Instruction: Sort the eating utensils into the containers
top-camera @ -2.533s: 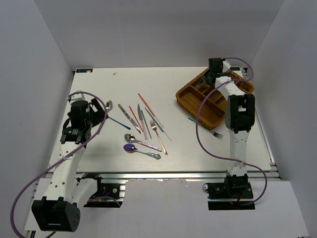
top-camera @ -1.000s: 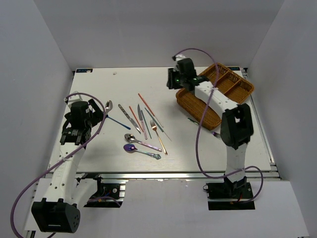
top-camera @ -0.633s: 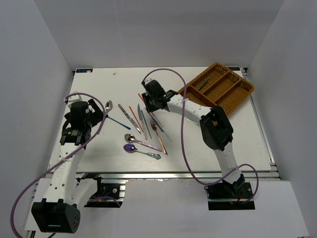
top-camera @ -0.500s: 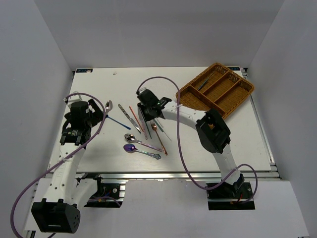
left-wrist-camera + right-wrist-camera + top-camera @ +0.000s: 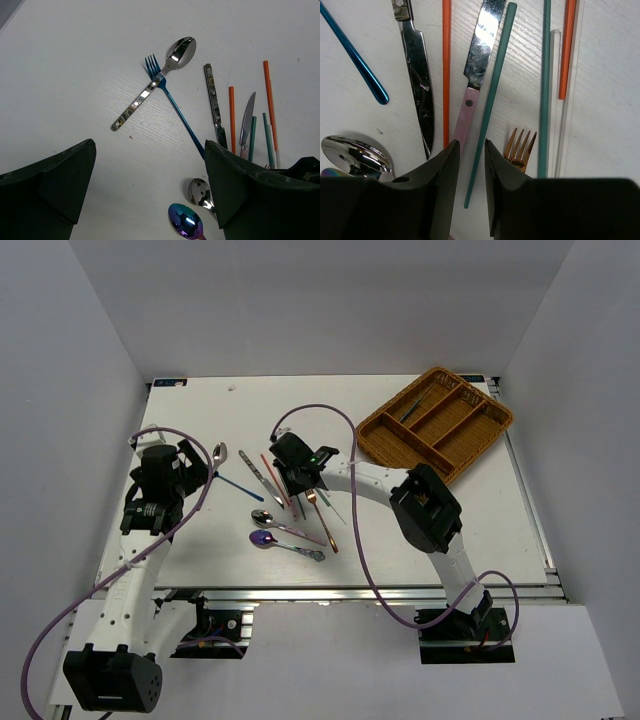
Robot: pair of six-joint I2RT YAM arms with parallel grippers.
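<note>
Lying loose mid-tabletop (image 5: 480, 520), the utensils (image 5: 290, 500) are sitting well apart from the tray (image 5: 405, 457) at the far right. The right gripper (image 5: 471, 150) is hanging close over them, jaws slightly spread, straddling a teal chopstick (image 5: 492, 85). The left gripper (image 5: 150, 150), jaws spread wide, is hovering near a spoon (image 5: 181, 50) and blue fork (image 5: 172, 102).

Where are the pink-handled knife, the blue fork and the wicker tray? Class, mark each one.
pink-handled knife (image 5: 478, 65): right wrist view, on its blade.
blue fork (image 5: 175, 105): left wrist view, on its stem.
wicker tray (image 5: 468, 432): top external view, on a bare compartment.
</note>
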